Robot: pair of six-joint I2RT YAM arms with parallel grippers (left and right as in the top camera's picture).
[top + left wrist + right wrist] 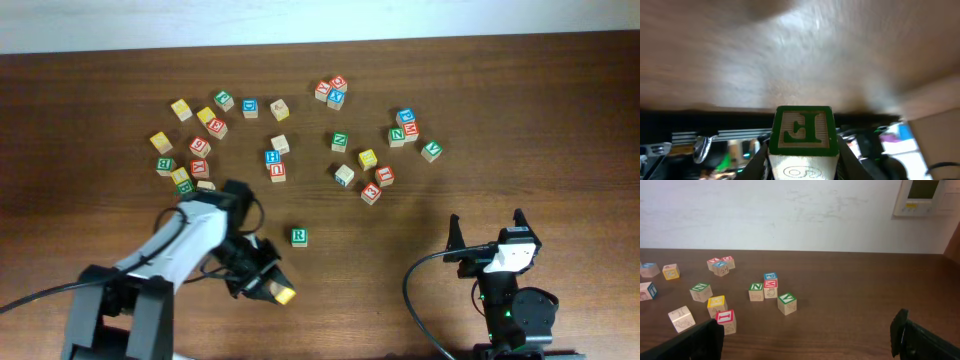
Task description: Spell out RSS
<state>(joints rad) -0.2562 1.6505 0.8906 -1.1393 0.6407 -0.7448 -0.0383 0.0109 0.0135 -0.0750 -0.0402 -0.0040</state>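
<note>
While in left fingers (849, 162), cube (802, 131) half-hidden

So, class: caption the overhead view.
Left claw holds a yellow-faced cube near the green R cube; right claw open.

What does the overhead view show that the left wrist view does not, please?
Only the overhead view shows the green R cube lying alone on the table, the scattered cubes beyond it, and the open right gripper. Only the left wrist view shows a green-bordered, green-lettered face on the held cube and dark fingers against its sides. Both show the left gripper holding that one cube; overhead, it shows a yellow face.
</note>
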